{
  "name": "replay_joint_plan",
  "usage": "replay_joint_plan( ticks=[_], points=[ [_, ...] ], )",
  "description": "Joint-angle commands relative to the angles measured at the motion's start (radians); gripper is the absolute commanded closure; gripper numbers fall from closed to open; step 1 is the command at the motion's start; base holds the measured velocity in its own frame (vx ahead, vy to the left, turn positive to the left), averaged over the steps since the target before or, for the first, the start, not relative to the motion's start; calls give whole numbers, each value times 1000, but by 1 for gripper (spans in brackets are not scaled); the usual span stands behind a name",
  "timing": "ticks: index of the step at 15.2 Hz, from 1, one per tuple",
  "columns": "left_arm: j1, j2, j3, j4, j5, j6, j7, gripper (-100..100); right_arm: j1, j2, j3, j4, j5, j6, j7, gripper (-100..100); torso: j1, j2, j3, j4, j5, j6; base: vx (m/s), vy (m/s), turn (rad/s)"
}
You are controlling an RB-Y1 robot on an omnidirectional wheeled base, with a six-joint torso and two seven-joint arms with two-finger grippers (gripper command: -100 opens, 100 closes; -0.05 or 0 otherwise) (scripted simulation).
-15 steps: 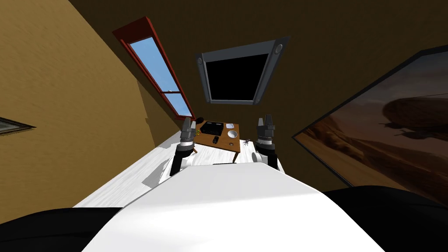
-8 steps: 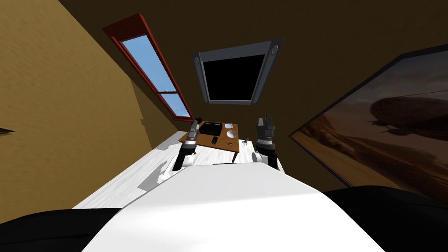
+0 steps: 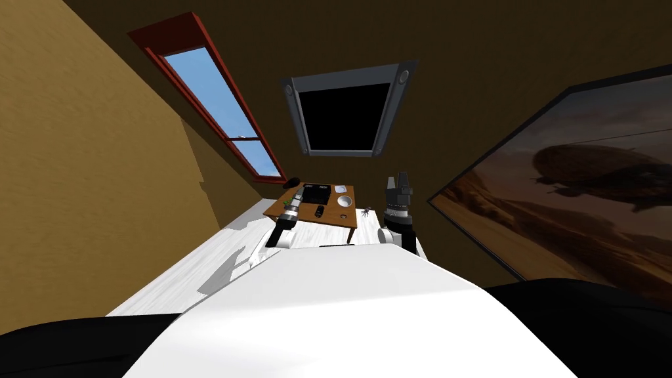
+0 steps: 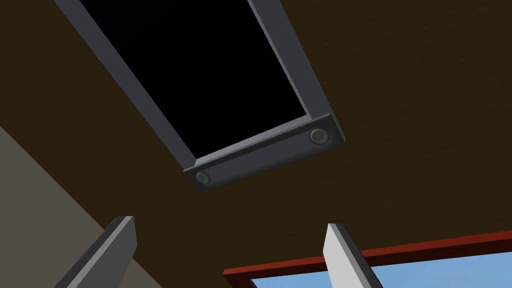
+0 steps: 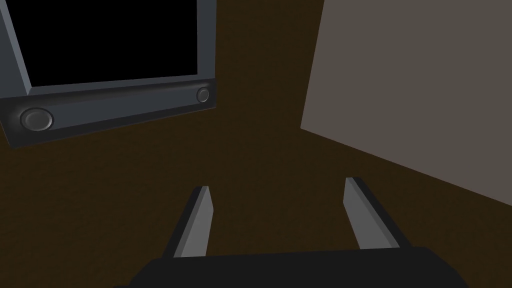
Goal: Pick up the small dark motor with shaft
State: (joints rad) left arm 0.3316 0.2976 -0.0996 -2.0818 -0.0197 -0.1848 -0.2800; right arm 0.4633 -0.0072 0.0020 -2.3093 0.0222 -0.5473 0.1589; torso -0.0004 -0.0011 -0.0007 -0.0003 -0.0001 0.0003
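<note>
And the left arm is on the move! A second ago the left pincer [image 3: 298,195] stood upright at the near-left corner of the surface [image 3: 331,219]. Now the forearm has tipped forward and inward, and the pincer hangs over the surface's left part. My head has swung too, so the whole room slides in the head view; that's my own turn, not the furniture moving.

Its fingers [image 4: 117,245] are spread wide with nothing between them, and they aim up at the wall [image 4: 410,75], not down at the surface. So a reach has begun but no descent yet, by my reading.

The motor [image 3: 319,210], a small dark stub, lies on the surface just to the right of the left pincer and a touch nearer me, untouched. The wrist will likely have to pitch down before the fingers can straddle it.

The right pincer [image 3: 399,179] hasn't budged. It's raised off the surface's right side, well apart from the motor, and also wide and empty.

Containers now. Just right of the left pincer's tips sits a flat dark tray [image 3: 315,193]; what's in it I can't make out. Further right, past the motor, is a white bowl [image 3: 343,201]. It looks empty, though it's too small to be sure. Neither holds the motor, which lies in the open between left pincer and bowl.
</note>
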Motion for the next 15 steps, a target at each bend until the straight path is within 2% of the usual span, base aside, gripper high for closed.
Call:
replay_joint_plan(
  ticks=[1,2,3,4,5,6,7,8,9,10,11,12,13,14,15],
  points=[
    [-11,11,-3,22,7,50,-23,-100,0,0,0,0,0,0,0,0,0,0,0,0,0,0,9,-7,-69],
    [-11,11,-3,22,7,50,-23,-100,0,0,0,0,0,0,0,0,0,0,0,0,0,0,6,-3,-18],
    [-24,21,-8,53,15,82,-52,-100,0,0,0,0,0,0,0,0,0,0,0,0,0,0,6,-7,-53],
    [-24,21,-8,53,15,94,-52,-100,0,0,0,0,0,0,0,0,0,0,0,0,0,0,7,-7,-64],
    [-37,30,-13,81,22,130,-81,-100,0,0,0,0,0,0,0,0,0,0,0,0,0,0,10,-9,-107],
    [-37,30,-13,84,22,139,-81,-100,0,0,0,0,0,0,0,0,0,0,0,0,0,0,10,-9,-96],
    [-51,37,-19,114,30,168,-110,-100,0,0,0,0,0,0,0,0,0,0,0,0,0,0,10,-9,-93],
    [-51,37,-19,116,30,184,-110,-100,0,0,0,0,0,0,0,0,0,0,0,0,0,0,11,-7,-74],
    [-64,44,-24,146,38,212,-140,-100,0,0,0,0,0,0,0,0,0,0,0,0,0,0,12,-8,-78],
    [-64,44,-24,149,38,230,-140,-100,0,0,0,0,0,0,0,0,0,0,0,0,0,0,11,-9,-74],
    [-78,51,-30,181,46,258,-170,-100,0,0,0,0,0,0,0,0,0,0,0,0,0,0,11,-11,-111],
    [-78,51,-30,181,46,276,-170,-100,0,0,0,0,0,0,0,0,0,0,0,0,0,0,12,-9,-76],
    [-92,56,-35,214,54,299,-200,-100,0,0,0,0,0,0,0,0,0,0,0,0,0,0,11,-9,-99],
    [-92,56,-35,214,54,322,-200,-100,0,0,0,0,0,0,0,0,0,0,0,0,0,0,10,-7,-75],
    [-106,61,-41,239,61,352,-229,-100,0,0,0,0,0,0,0,0,0,0,0,0,0,0,12,-8,-84]
  ],
)
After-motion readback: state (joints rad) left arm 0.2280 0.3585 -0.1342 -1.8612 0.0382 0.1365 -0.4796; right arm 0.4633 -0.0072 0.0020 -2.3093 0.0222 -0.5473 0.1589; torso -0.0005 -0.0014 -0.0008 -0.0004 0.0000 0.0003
